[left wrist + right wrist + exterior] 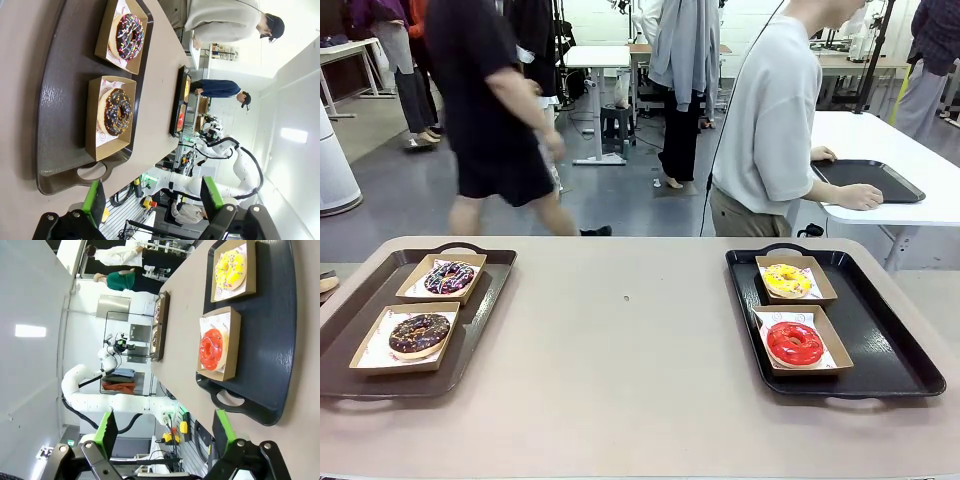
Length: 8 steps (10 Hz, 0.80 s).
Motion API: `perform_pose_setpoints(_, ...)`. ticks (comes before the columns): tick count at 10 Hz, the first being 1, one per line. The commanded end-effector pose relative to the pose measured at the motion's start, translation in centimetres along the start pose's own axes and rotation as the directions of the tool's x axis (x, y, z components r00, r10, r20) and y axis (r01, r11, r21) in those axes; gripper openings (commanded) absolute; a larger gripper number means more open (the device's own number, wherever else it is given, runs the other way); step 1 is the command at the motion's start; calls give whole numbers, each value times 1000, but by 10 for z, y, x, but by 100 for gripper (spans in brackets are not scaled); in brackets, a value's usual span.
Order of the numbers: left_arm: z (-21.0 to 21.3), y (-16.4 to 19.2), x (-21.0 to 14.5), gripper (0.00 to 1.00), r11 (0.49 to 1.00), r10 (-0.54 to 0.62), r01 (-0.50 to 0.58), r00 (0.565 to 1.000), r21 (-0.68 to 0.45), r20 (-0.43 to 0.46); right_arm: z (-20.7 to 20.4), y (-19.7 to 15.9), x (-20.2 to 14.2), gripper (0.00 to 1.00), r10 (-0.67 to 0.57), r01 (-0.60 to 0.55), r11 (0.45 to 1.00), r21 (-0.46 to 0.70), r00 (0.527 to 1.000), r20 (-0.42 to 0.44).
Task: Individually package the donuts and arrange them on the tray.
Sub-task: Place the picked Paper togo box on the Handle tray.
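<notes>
Both my grippers, left (150, 202) and right (164, 432), hung with jaws wide and empty, back off the table's near edge. Each donut sat in its own cardboard boat: sprinkled (449, 277) and chocolate (419, 333) on the brown tray (350, 320) at the table's left end, yellow (787, 281) and red (795, 343) on the black tray (880, 340) at the right end. I judged the packaging and arranging essentially finished; any next move called only for checking or straightening the boats.
</notes>
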<state>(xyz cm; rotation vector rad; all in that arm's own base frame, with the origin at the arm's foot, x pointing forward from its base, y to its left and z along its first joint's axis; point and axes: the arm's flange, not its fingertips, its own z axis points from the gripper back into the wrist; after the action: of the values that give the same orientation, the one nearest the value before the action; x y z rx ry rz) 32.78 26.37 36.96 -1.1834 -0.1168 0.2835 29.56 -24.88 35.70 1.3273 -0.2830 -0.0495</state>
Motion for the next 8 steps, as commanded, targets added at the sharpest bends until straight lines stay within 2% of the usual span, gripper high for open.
perform_pose_setpoints(1,2,-1,-1,100,1000,-2,2,1000,-1,6,1,-1,-2,100,-4,4,1000,7,1000,-1)
perform_pose_setpoints(8,2,-1,-1,100,1000,-2,2,1000,-1,6,1,-1,-2,100,-4,4,1000,7,1000,-1)
